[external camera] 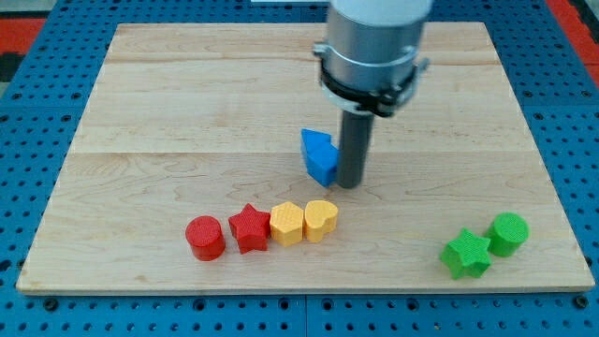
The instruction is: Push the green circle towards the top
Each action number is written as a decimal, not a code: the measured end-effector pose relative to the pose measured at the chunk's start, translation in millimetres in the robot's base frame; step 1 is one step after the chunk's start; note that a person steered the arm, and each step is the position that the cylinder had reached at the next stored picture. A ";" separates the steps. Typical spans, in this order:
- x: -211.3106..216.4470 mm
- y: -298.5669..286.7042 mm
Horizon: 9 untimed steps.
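The green circle [509, 233] stands near the board's lower right corner, touching or nearly touching a green star [466, 254] to its lower left. My tip [349, 183] rests on the board near the middle, right beside the right side of a blue block [320, 155]. The tip is far to the upper left of the green circle.
A row of blocks lies at the view's lower middle: a red circle [205, 237], a red star [249, 228], a yellow hexagon [287, 224] and a yellow heart [320, 220]. The wooden board [187, 103] ends just right of the green blocks.
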<state>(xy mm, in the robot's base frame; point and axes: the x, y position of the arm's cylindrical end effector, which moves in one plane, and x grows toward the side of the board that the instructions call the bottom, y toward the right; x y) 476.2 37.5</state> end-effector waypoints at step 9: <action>81.9 153.4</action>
<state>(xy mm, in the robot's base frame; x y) 558.1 190.8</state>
